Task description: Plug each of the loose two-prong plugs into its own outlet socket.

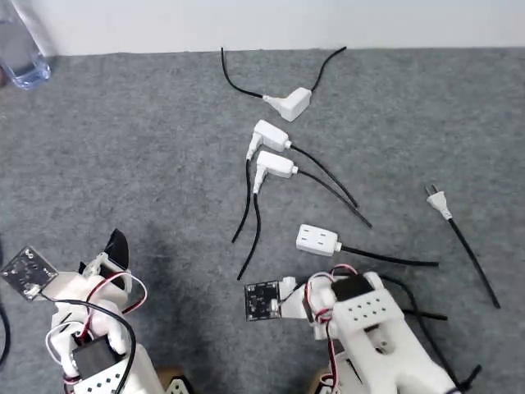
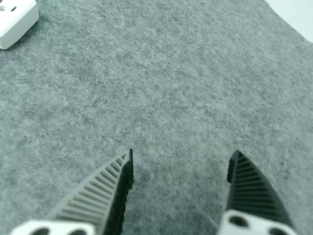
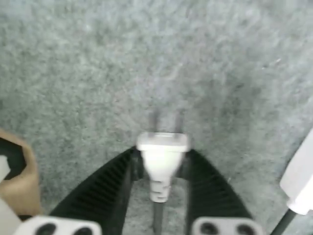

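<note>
Lying beside the gripped plug point(image 3: 161, 152): outlet socket point(image 1: 317, 240).

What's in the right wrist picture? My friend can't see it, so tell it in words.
Two black fingers pinch a white two-prong plug, its prongs pointing away over the grey mat. Part of a white block on a black cord lies nearby.

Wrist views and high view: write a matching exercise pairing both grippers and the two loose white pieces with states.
1 left gripper
2 right gripper
3 white rectangular outlet socket on a black cable
4 white two-prong plug lying loose

A slots empty
B open
C shut on a small white plug
D prongs in no socket

Pairs: 1-B, 2-C, 3-A, 4-D
</note>
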Controlling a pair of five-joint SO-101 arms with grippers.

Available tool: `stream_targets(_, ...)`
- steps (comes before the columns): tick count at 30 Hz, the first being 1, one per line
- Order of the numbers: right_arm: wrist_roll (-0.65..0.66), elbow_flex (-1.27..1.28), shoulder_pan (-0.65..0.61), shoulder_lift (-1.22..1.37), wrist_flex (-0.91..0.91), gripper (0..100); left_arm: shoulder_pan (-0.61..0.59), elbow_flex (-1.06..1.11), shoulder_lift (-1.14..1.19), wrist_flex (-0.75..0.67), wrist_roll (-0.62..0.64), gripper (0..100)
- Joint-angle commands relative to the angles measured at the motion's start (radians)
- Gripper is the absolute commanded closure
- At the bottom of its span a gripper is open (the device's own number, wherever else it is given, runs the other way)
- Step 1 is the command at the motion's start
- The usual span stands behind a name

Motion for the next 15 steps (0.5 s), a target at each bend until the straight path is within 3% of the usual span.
stream_targets(1, 0.003, -0.023, 0.010, 0.067, -0.002, 97.1, 0.005, -0.007, -0.003, 0.008, -0.009, 70)
stream_targets(8, -0.002, -0.025, 0.012, 0.070, -0.012, 98.9, 0.008, -0.007, -0.003, 0.008, -0.009, 70)
stream_targets(10, -0.066, -0.044, 0.010, 0.068, -0.019, 99.1, 0.021, -0.008, -0.005, 0.002, -0.008, 70)
stream_targets(15, -0.247, -0.256, 0.002, 0.068, 0.145, 99.0, 0.258, -0.012, -0.009, -0.035, 0.002, 71)
